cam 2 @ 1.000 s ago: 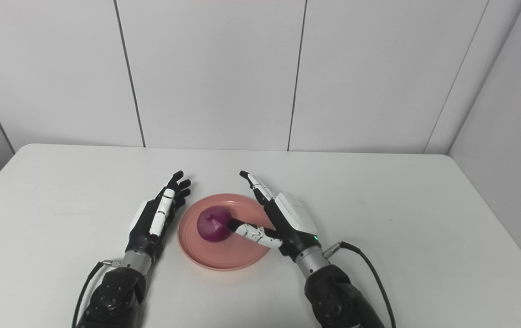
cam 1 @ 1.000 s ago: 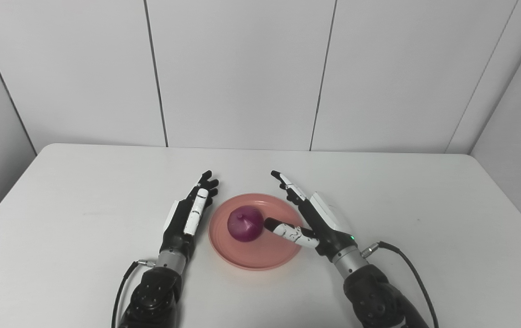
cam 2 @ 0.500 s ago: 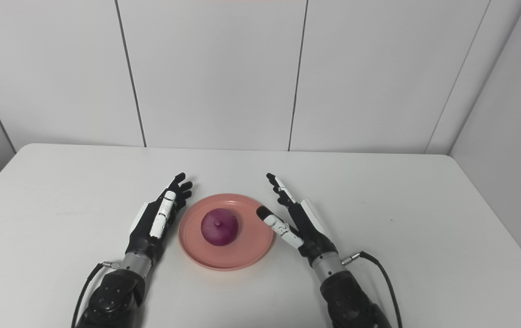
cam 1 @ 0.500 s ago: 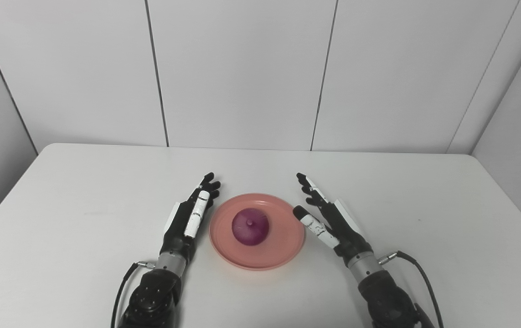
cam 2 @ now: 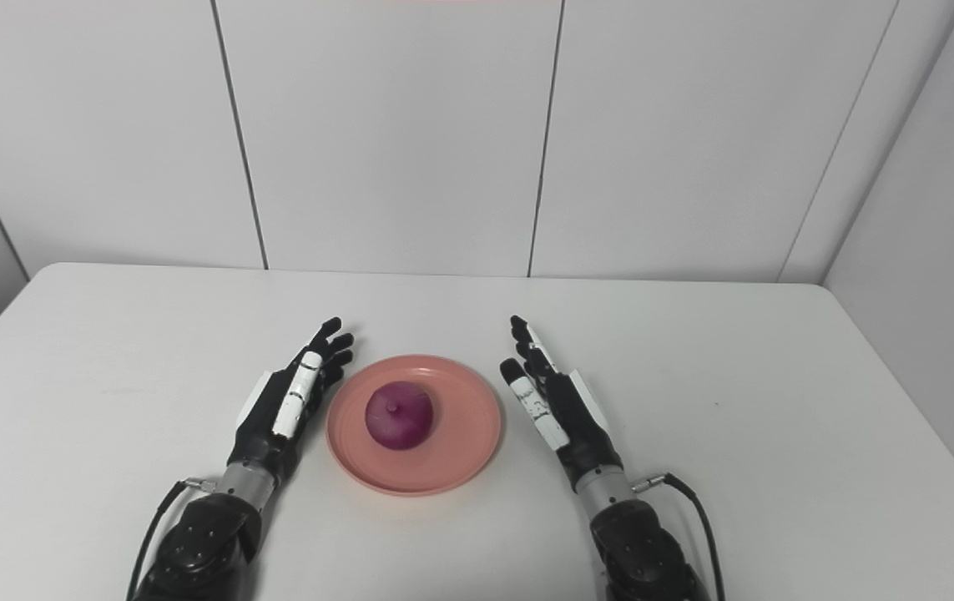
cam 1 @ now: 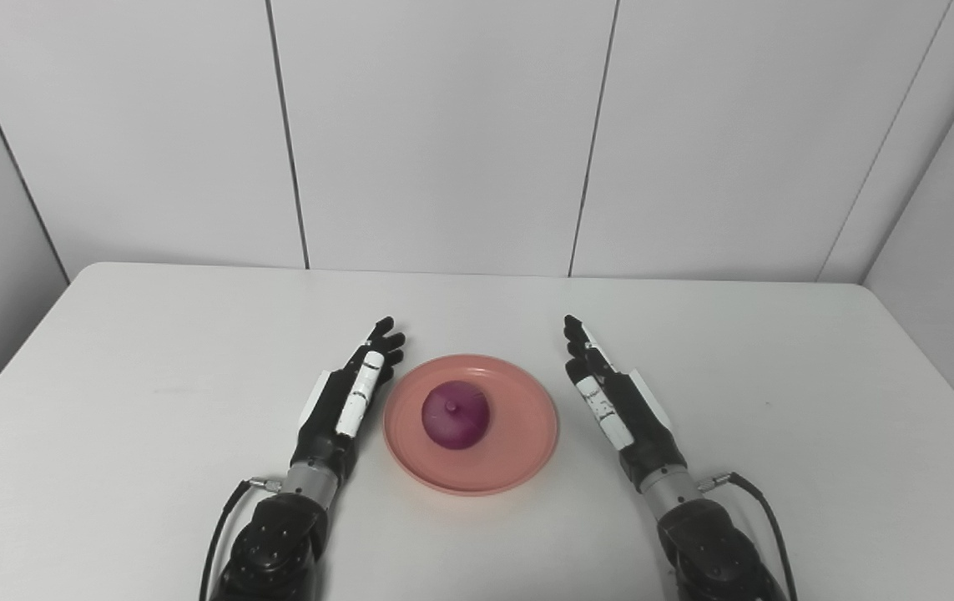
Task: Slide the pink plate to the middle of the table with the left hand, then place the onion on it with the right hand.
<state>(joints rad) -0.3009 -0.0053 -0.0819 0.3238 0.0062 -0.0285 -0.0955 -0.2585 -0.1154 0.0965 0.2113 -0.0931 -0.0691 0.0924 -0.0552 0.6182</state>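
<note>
A pink plate (cam 1: pixel 518 451) lies near the middle of the white table (cam 1: pixel 151 334). A purple onion (cam 1: pixel 455 414) sits on the plate. My left hand (cam 1: pixel 347 396) rests open just left of the plate, fingers straight and pointing away from me. My right hand (cam 1: pixel 614 396) is open and empty just right of the plate, apart from it, fingers straight. Both hands also show in the right eye view, the left hand (cam 2: pixel 289 396) and the right hand (cam 2: pixel 552 405) on either side of the plate (cam 2: pixel 464 442) and onion (cam 2: pixel 398 415).
White wall panels (cam 1: pixel 443 125) stand behind the table's far edge. Black cables run from both wrists toward the near edge.
My right hand has let go of the onion and drawn back to the right, off the plate. The onion stays on the plate. My left hand has not moved.
</note>
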